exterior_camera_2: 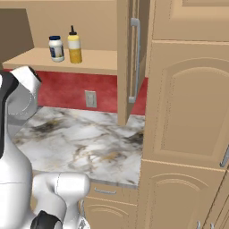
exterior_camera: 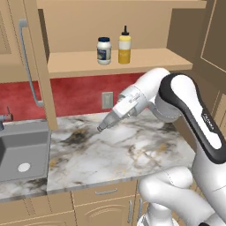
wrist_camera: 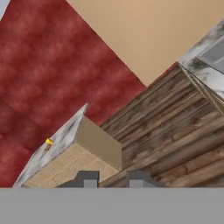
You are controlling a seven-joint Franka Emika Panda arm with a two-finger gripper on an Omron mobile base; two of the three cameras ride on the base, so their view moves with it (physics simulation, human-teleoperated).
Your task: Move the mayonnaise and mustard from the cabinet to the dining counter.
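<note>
The mayonnaise, a small squat white jar with a dark blue round lid, stands on the open shelf of the light tan wooden wall cabinet, at the far side of the scene, with the mustard, a yellow squeeze bottle with a black pointed nozzle cap, just beside it on its right, both upright. Nearest, the white-grey marble counter with brown and dark veins runs above light wooden drawers with short silver handles, and a grey sink is set into it at the left. Above the marble, the two-finger gripper hangs tilted down toward the left, holding nothing, well below the shelf; in the hand view its two dark finger tips stand a little apart. Beyond it a red backsplash carries a pale wall socket. The cabinet's open door with a long vertical silver bar handle hangs at the left.
</note>
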